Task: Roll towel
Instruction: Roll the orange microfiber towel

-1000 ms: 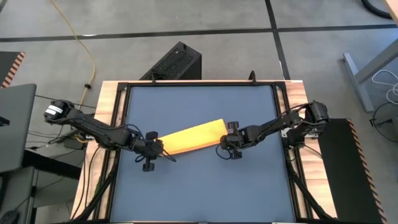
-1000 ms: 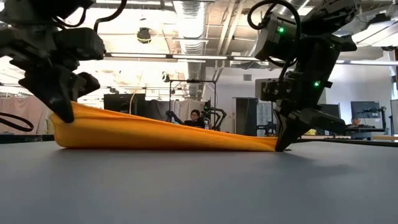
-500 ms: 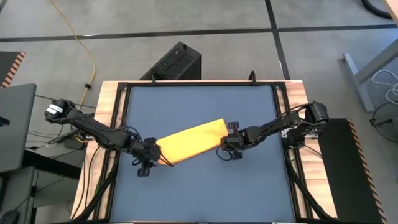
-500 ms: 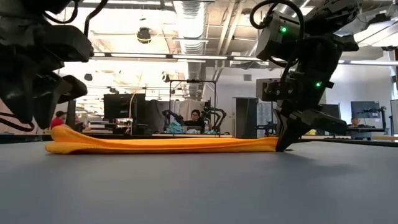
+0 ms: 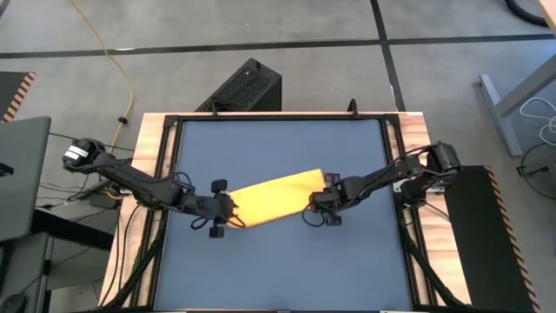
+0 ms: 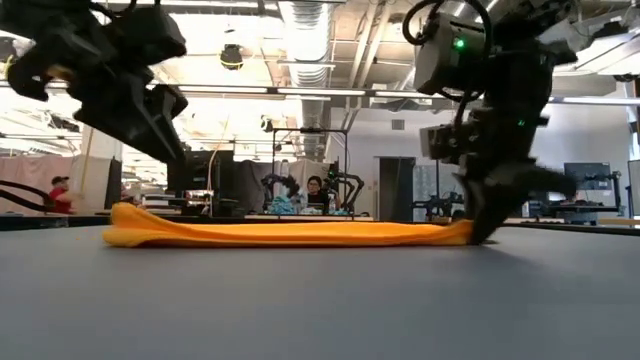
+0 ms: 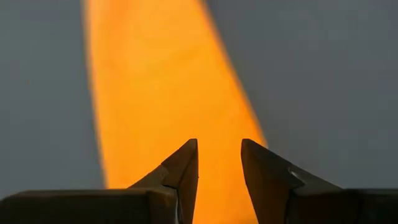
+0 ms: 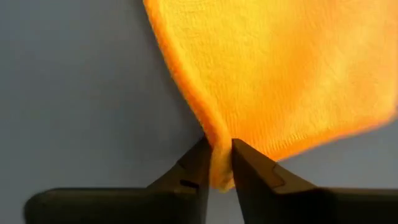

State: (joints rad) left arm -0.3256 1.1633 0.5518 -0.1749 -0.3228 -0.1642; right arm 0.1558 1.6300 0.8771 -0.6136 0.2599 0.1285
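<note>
Left hand [image 7: 219, 163] open over towel [image 5: 274, 197]; right hand [image 8: 217, 163] pinches its corner.

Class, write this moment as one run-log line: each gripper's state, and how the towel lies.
left gripper: open, above towel end | right gripper: cloth edge between fingers | towel: flat folded strip on table

One towel [image 5: 274, 197]; one table [image 5: 278, 269]; two grippers: left gripper [image 5: 228, 211], right gripper [image 5: 323, 204].
</note>
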